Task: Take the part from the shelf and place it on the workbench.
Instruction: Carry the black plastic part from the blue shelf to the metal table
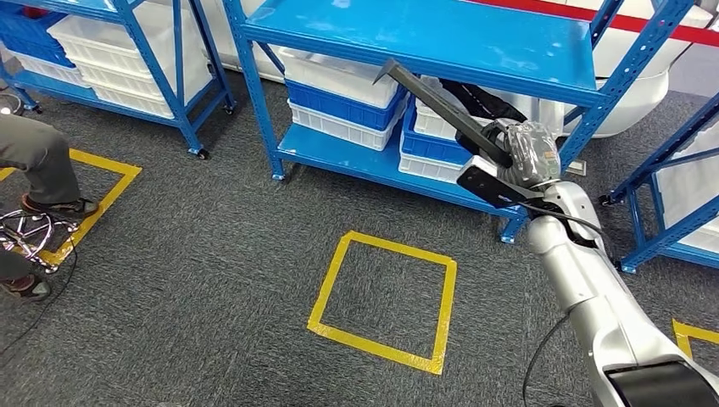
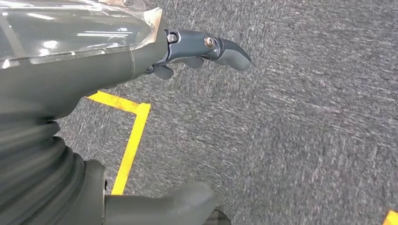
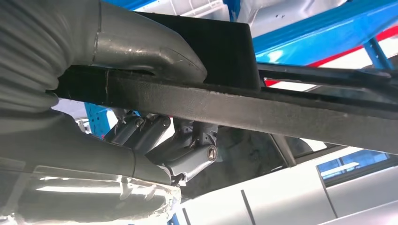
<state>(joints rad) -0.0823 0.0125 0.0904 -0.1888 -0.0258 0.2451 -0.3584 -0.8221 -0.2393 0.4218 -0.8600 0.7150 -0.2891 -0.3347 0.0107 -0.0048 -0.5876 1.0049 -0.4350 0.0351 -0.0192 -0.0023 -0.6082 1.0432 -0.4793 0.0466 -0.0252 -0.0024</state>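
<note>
- The right robot hand (image 1: 515, 153) is raised in front of the blue shelf (image 1: 441, 38) and grips a long, dark, bar-shaped part (image 1: 441, 106).
- In the head view the part runs from the hand up and to the left, its far end lying in front of the edge of the upper shelf board; a flat dark plate (image 1: 492, 185) sticks out below the hand.
- In the right wrist view the thick grey thumb (image 3: 145, 51) lies over the part (image 3: 263, 110) and the darker fingers (image 3: 173, 145) curl under it, so the bar is clamped between them.
- Behind the part, on the lower shelf board, stand stacked white and blue bins (image 1: 343, 102); dark pieces lie in the bin (image 1: 441, 127) nearest the hand.
- The silver right arm (image 1: 585, 280) reaches in from the lower right of the head view.
- The left robot hand (image 2: 206, 51) hangs over the grey carpet floor (image 2: 305, 131); its dark fingers are slightly bent, apart from the thumb (image 2: 164, 206), and hold nothing.
- A square of yellow tape (image 1: 386, 292) is marked on the carpet in front of the shelf.
- At the left edge of the head view are a person's legs and shoes (image 1: 51, 206), beside another yellow tape line (image 1: 102, 191).
- A 2nd blue shelf (image 1: 127, 59) with white bins stands at upper left.
</note>
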